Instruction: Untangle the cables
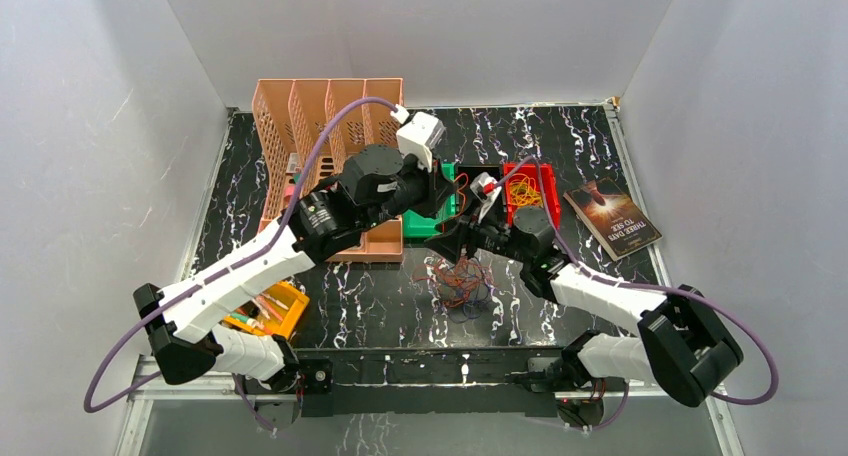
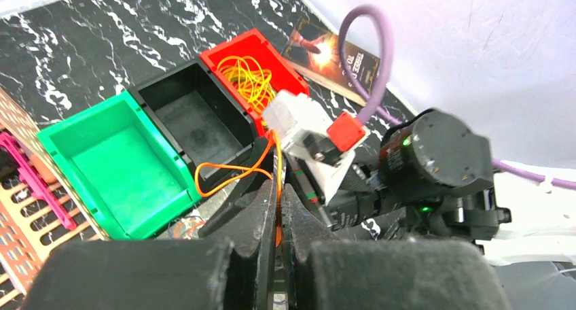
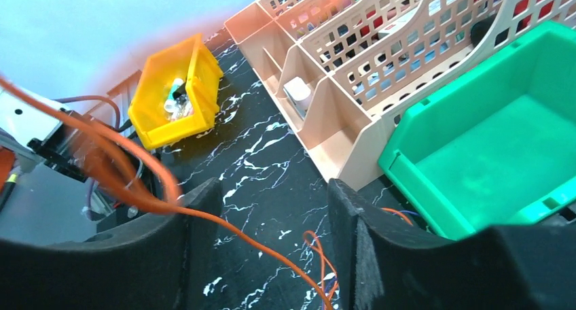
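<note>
L grip (image 2: 277, 187) clamped shut on orange cable (image 2: 198, 179) beside green bin (image 2: 115, 167). R grip (image 3: 272, 208) jaws wide, not pinching.

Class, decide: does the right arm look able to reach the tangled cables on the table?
Probably yes: the right pincer hangs open well above the tangled cables; only one orange cable, pinched in the left pincer, crosses before it.

A file rack (image 1: 300, 116) stands at the table's (image 1: 380, 296) back left, a row of three bins (image 2: 193, 116) to its right with loose wires (image 1: 522, 188) in the rightmost, a book (image 1: 612, 218) right of that, tangled cables (image 1: 460, 281) before the row at mid-table, and another bin (image 1: 285, 311) near the front left edge.
</note>
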Robot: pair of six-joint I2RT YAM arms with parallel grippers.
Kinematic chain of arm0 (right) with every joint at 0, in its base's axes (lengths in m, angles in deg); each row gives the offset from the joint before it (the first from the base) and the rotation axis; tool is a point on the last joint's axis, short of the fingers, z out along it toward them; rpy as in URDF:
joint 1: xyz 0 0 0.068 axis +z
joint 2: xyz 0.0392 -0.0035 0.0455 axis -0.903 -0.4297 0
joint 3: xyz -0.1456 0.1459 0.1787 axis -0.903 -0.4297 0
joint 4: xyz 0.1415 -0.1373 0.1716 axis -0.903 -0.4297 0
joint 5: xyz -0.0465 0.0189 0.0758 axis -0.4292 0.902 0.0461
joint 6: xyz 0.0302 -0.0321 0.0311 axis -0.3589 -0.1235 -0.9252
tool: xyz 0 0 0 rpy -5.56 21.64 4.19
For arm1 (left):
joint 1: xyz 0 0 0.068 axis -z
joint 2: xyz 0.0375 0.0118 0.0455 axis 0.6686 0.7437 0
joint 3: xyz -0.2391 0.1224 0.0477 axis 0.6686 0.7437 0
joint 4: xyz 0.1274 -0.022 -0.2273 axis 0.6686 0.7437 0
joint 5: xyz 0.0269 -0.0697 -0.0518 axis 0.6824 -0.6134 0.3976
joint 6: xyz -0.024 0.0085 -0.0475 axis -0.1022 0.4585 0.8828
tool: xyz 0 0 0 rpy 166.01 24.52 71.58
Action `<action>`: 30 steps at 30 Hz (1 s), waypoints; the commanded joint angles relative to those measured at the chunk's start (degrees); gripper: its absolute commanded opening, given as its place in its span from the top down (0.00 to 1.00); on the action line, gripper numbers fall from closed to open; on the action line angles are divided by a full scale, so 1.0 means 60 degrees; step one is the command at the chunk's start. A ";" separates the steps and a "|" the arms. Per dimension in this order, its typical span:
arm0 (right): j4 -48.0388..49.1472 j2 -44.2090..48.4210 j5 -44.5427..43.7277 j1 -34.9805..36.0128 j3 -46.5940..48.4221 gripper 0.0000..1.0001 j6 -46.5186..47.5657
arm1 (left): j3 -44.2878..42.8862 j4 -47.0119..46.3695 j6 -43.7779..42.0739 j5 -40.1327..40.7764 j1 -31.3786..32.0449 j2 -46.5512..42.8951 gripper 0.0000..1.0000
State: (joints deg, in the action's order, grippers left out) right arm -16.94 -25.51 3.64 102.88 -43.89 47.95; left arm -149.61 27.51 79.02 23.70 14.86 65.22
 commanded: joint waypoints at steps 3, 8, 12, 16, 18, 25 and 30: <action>0.1375 -0.0448 -0.0355 0.0154 -0.0219 0.42 -0.0372 | -0.1168 0.0298 -0.0438 0.0374 0.0045 -0.0361 1.00; 0.1509 -0.0615 -0.0518 0.0164 -0.0702 0.49 -0.0562 | -0.1974 0.0496 -0.0853 0.0827 0.0045 -0.0280 1.00; 0.1406 -0.0381 -0.0506 0.0186 -0.1151 0.51 -0.0693 | -0.2638 0.0802 -0.1232 0.1233 0.0037 -0.0134 1.00; 0.1097 0.0252 -0.0792 0.0187 -0.1949 0.52 -0.0764 | -0.3241 0.1023 -0.1607 0.1655 0.0042 0.0015 1.00; 0.0882 0.0522 -0.0969 0.0188 -0.2222 0.52 -0.0733 | -0.3539 0.1059 -0.1826 0.1853 0.0045 0.0070 1.00; 0.0205 0.1306 -0.1320 0.0183 -0.3099 0.54 -0.0705 | -0.4581 0.1117 -0.2599 0.2423 0.0043 0.0256 1.00; -0.0221 0.2131 -0.1495 0.0184 -0.3575 0.61 -0.0962 | -0.5105 0.1222 -0.3027 0.2703 0.0039 0.0398 1.00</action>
State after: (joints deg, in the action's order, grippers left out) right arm -17.42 -16.59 -3.59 103.69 -63.87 43.49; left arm -176.85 34.29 64.53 37.12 14.86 67.69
